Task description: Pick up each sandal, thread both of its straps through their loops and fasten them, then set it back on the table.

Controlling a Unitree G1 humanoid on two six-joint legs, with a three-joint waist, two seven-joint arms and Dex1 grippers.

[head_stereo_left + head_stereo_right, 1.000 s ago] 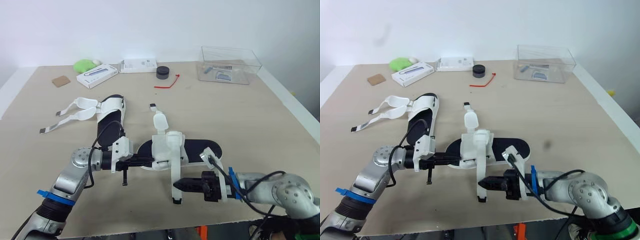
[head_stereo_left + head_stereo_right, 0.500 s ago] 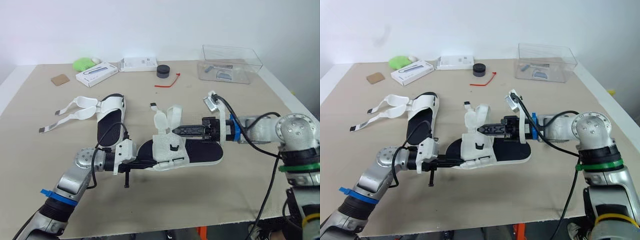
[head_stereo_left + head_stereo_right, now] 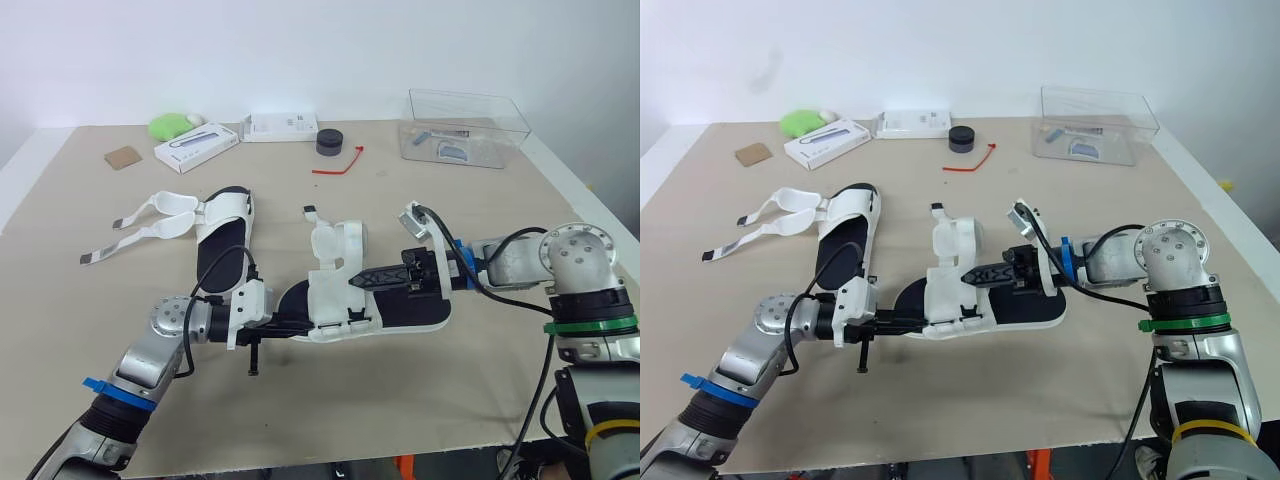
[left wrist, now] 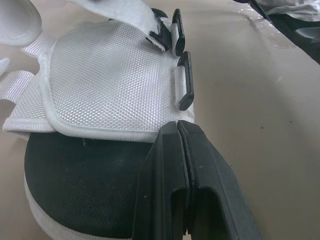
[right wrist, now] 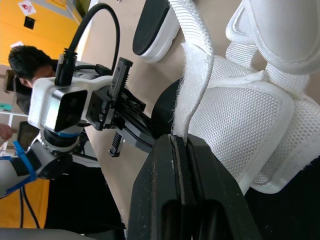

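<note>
The near sandal [image 3: 400, 308], black sole with a white mesh upper, lies mid-table. My left gripper [image 3: 303, 323] is shut on the edge of its mesh flap [image 4: 100, 85], beside two black loops [image 4: 184, 87]. From the right, my right gripper [image 3: 353, 281] reaches over the sole, shut on a white strap [image 5: 191, 85] folded across the upper. The second sandal [image 3: 222, 235] rests further left, its two straps [image 3: 140, 225] lying loose on the table.
Along the far edge stand a clear plastic box [image 3: 462, 128], a black puck [image 3: 328, 143], a red tie [image 3: 335, 165], two white boxes [image 3: 195, 147], a green object [image 3: 172, 127] and a brown card [image 3: 122, 159]. A person [image 5: 20, 65] is in the background of the right wrist view.
My right gripper carried the strap from in front of the sandal up over it to its right side. The left gripper kept its hold.
</note>
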